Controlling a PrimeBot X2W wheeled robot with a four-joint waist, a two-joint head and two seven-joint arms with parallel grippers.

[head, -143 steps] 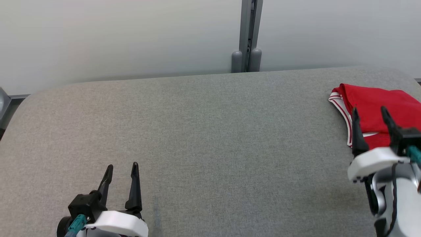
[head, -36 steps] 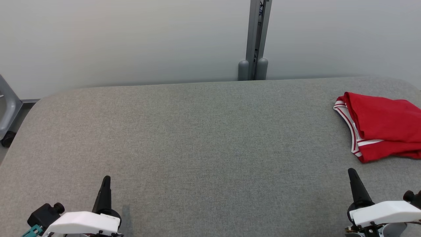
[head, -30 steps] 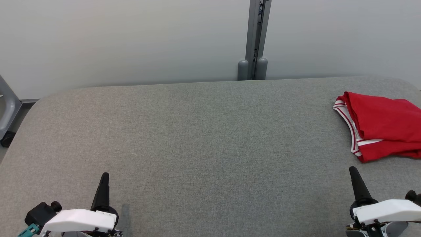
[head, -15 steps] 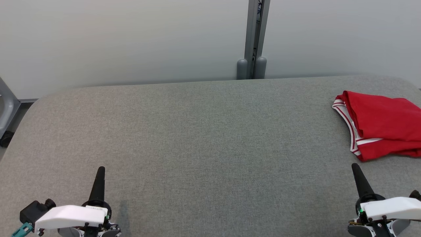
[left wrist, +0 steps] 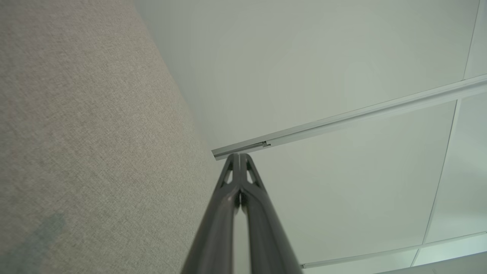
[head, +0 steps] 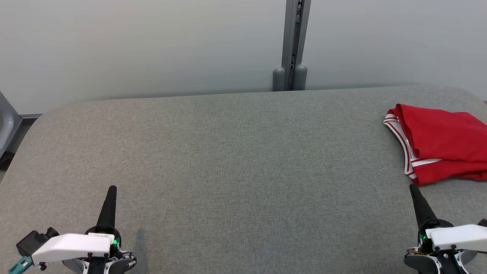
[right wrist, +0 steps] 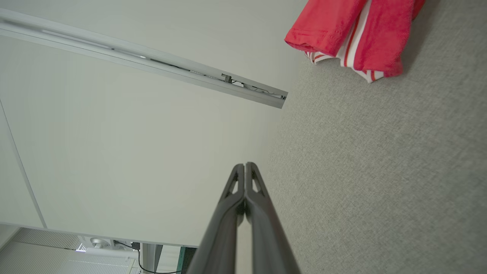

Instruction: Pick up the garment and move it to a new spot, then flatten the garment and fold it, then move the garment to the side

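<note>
- Your right gripper (head: 414, 190) has its two dark fingers pressed together right to the tips, with nothing between them.
- Your left gripper (head: 110, 190) is the same: fingers fully closed and holding nothing.
- The red garment (head: 445, 140) lies just ahead of the right gripper's tips and a little to its right. It is near them but not touching.
- The right wrist view shows a stretch of bare grey cloth between the closed tips and the garment's nearest hem.
- From the left gripper, the garment is far off to the right and ahead, with nearly the whole width of the surface (head: 243, 160) between them.
- The right arm is therefore clearly the nearer one. I judge that any further nudge or regrasp belongs to it.
- The part of the garment you can see stretches sideways, across the line along which the right gripper points.
- The right edge of the head view cuts the garment off, so you cannot tell its full length.
- The corner with the white-and-red striped trim is the part closest to the right gripper.
- The garment looks like a flat, layered stack, so I take the fold as done and the garment as already set aside.
- Count: one garment, two grippers, one padded grey surface, and one grey post (head: 291, 42) far ahead of both grippers against the pale wall.
</note>
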